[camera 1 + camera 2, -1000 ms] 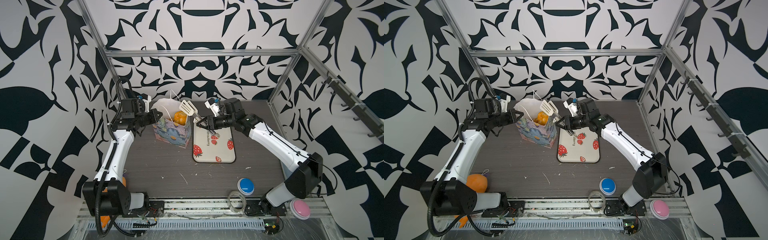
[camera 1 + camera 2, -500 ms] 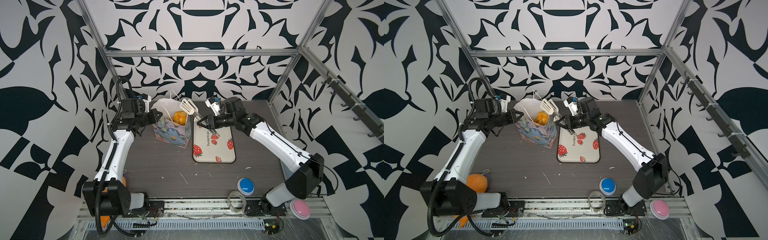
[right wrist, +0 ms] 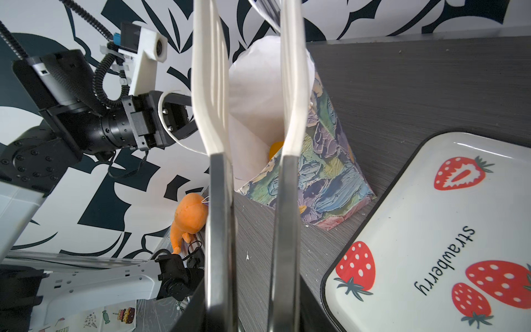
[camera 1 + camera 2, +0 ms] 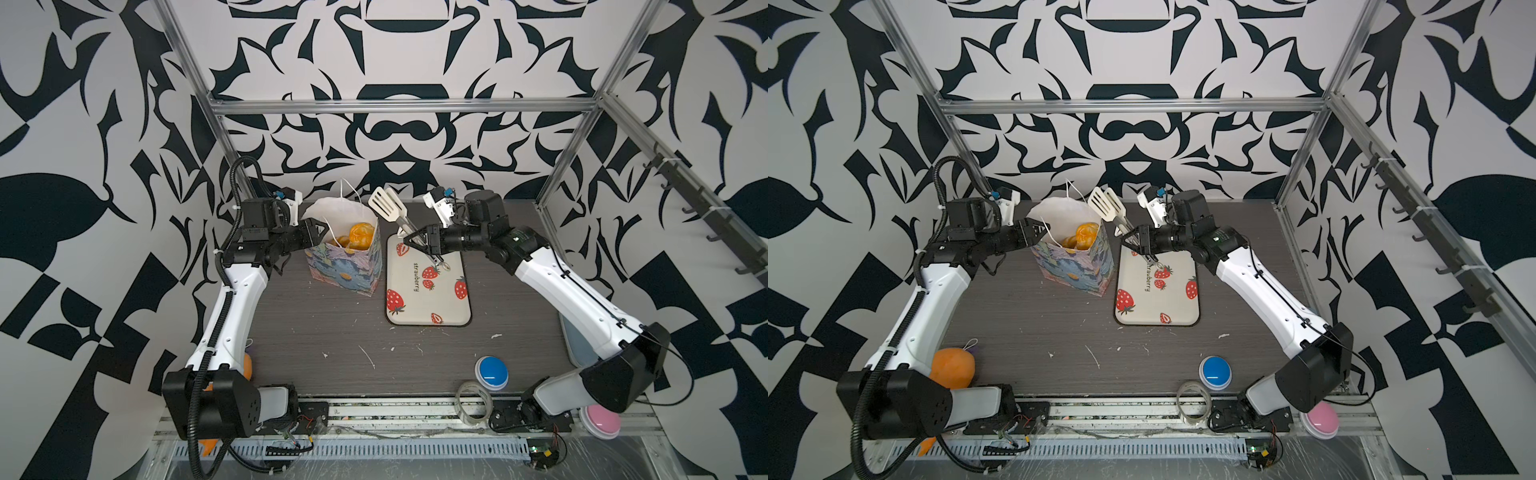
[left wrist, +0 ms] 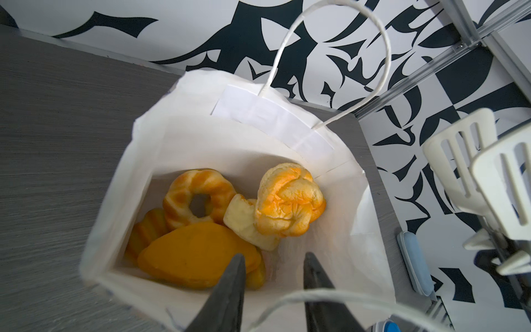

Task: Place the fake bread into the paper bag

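Left pincer (image 5: 273,258) ajar, right pincer (image 4: 422,244) ajar around the tongs

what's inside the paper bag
Inside the paper bag: a ring pastry, a round bun, a flat orange loaf, a pale piece and a ridged piece. Anything beneath them is covered.

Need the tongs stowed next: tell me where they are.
In both top views the tongs are clamped in the right tool, heads raised right of the paper bag, tail over the strawberry tray.

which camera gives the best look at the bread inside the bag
The left wrist view: it looks down into the paper bag, showing the fake bread piled inside. Both top views catch only the uppermost pieces; the right wrist view shows just an orange sliver.
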You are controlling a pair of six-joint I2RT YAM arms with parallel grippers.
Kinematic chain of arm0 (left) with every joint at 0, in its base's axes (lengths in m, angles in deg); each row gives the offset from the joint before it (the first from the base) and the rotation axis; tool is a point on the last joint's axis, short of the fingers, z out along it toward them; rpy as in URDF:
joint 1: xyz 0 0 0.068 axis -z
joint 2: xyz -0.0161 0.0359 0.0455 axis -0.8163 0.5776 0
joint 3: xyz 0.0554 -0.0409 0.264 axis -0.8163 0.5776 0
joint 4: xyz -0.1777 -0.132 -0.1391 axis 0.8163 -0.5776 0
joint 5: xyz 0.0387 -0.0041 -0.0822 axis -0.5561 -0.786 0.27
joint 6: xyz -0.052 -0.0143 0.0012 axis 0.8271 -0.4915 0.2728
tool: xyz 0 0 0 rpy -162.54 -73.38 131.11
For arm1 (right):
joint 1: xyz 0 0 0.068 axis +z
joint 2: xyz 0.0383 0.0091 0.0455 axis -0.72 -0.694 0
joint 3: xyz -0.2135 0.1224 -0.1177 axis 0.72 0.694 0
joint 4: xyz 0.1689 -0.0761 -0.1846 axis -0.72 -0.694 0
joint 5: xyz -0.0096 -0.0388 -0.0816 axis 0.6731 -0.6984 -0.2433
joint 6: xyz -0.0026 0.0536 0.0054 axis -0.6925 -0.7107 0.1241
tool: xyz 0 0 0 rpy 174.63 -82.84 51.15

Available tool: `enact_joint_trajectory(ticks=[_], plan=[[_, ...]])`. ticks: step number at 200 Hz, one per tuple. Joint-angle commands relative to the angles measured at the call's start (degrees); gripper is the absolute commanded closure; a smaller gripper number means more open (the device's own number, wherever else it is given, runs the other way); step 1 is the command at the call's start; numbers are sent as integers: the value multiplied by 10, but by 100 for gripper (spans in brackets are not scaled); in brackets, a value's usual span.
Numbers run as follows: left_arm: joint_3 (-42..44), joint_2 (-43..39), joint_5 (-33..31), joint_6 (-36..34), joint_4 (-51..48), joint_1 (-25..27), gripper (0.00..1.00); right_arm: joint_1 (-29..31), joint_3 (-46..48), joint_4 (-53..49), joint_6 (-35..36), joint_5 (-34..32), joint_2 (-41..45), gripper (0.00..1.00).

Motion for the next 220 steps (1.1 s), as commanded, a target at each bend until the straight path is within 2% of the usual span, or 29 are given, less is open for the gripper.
enact_joint_trajectory(ticks=[1, 53, 160, 164, 171, 182, 220], plan=[[13, -27, -8, -3, 6, 0, 58, -12, -6, 21, 15, 0, 29, 61], [16, -48, -42, -5, 5, 0, 44, -59, 12, 17, 14, 4, 49, 63], [60, -108, -64, -10, -42, 0, 28, -199, 96, 54, -37, 1, 72, 64], [63, -109, -66, -11, -44, 0, 27, -204, 100, 56, -39, 0, 71, 64], [67, -113, -67, -12, -48, 0, 14, -212, 106, 61, -42, 0, 71, 64], [75, -117, -74, -14, -53, 0, 0, -222, 113, 62, -44, -7, 70, 64], [107, -130, -86, -10, -56, 0, 1, -247, 124, 47, -47, -31, 53, 64]])
